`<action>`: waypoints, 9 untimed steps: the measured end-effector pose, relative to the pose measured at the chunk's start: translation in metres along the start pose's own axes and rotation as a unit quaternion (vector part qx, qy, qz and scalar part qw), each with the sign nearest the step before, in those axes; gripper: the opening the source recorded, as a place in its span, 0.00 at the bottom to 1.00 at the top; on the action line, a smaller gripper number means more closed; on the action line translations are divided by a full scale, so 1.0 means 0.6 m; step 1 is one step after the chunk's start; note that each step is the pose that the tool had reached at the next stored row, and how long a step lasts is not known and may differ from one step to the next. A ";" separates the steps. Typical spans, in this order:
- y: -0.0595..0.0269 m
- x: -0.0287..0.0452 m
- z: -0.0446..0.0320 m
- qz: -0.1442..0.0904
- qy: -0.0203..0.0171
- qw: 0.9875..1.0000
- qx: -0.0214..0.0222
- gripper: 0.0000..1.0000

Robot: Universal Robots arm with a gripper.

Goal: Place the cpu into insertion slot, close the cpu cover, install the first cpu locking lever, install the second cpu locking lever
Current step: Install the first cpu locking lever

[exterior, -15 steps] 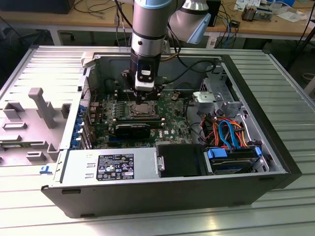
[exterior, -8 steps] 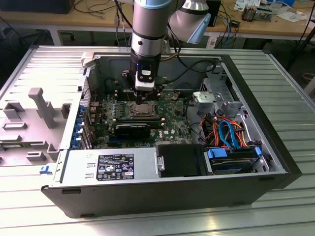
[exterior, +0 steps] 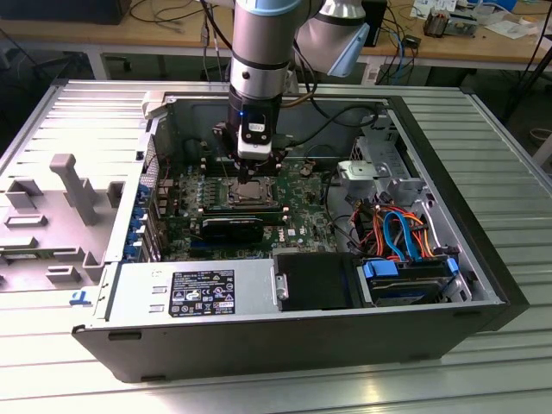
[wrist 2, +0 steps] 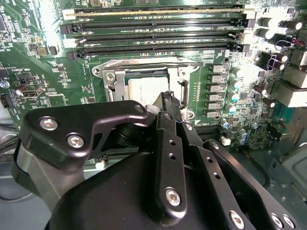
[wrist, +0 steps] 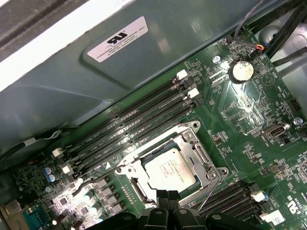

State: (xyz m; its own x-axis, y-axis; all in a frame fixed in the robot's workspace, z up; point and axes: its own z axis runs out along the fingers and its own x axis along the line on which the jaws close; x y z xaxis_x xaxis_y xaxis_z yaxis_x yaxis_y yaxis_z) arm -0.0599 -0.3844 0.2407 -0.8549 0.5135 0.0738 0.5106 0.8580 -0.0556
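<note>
Cpu (wrist: 170, 167) sits in the insertion slot (wrist: 152, 155), framed by the cpu cover (wrist: 201, 154). Jaws hover just above, clenched on nothing.

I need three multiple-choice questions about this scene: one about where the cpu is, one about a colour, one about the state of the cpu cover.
1. Where is the cpu? A. in the insertion slot B. on the table outside the case C. across the memory slots
2. What colour is the board? A. blue B. green C. red
3. How is the cpu cover? A. removed B. standing upright C. lying flat
Answers: 1 A, its silver top sits inside the slot; 2 B, green surrounds the slot; 3 C, its frame lies flat around the cpu.
</note>
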 end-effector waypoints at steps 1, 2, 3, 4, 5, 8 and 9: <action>0.000 0.000 0.000 0.000 0.000 1.000 0.000 0.11; 0.000 0.000 0.000 -0.001 0.000 1.000 0.000 0.11; 0.000 0.000 0.000 -0.001 0.000 1.000 0.000 0.11; 0.000 0.000 0.000 -0.002 0.000 1.000 0.000 0.11; 0.000 0.000 0.000 -0.002 0.000 1.000 0.000 0.11; 0.000 0.000 0.000 -0.010 -0.001 1.000 0.001 0.11; 0.000 0.000 0.000 -0.012 -0.001 1.000 0.001 0.11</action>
State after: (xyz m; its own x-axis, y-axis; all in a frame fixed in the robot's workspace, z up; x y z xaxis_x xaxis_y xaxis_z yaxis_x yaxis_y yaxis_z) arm -0.0599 -0.3844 0.2407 -0.8667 0.4933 0.0739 0.4903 0.8698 -0.0555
